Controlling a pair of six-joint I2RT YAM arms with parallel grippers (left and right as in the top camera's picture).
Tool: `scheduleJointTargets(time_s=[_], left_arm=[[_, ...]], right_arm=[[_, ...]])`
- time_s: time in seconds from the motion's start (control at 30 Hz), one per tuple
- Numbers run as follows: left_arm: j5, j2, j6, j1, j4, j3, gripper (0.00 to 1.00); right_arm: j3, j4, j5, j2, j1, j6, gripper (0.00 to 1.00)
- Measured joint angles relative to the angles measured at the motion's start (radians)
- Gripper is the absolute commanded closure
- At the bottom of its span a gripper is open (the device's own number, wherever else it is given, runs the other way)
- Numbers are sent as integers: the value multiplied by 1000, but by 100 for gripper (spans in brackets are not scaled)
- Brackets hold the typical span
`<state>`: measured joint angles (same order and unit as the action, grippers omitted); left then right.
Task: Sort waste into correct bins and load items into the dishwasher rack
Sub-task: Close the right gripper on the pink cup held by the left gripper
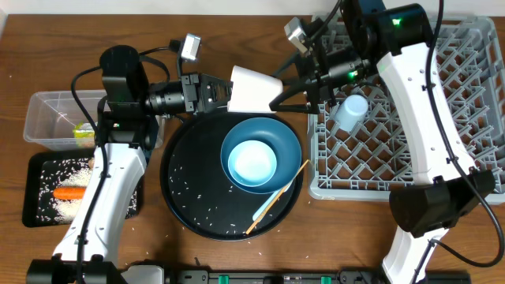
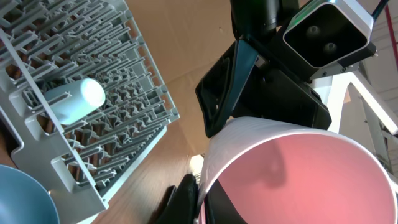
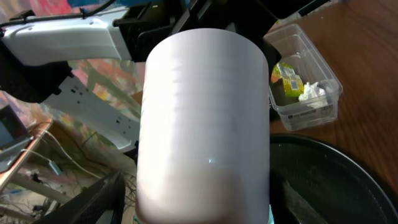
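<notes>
You are working on a brown wooden table (image 1: 237, 31) with a clear grain, evenly lit. Past its far right corner you see a pale strip (image 1: 477, 8); wall or floor, you cannot tell. Your right wrist view looks off the table onto a pink patterned backdrop (image 3: 93, 78) and loose cables (image 3: 62, 165). Your left wrist view catches white frame struts (image 2: 354, 106) against a bright, pale background.
</notes>
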<state>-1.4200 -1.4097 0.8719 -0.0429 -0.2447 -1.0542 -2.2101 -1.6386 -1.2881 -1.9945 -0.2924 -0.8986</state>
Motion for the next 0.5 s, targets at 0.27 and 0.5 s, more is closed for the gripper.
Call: scheduleJointTargets(time_s=[0.27, 0.5], left_arm=[[-7, 0, 0, 0, 0, 0, 94], [-18, 0, -1, 2, -2, 0, 94]], right_arm=[[0, 12, 10, 0, -9, 0, 36], [1, 15, 29, 0, -11, -4, 76]])
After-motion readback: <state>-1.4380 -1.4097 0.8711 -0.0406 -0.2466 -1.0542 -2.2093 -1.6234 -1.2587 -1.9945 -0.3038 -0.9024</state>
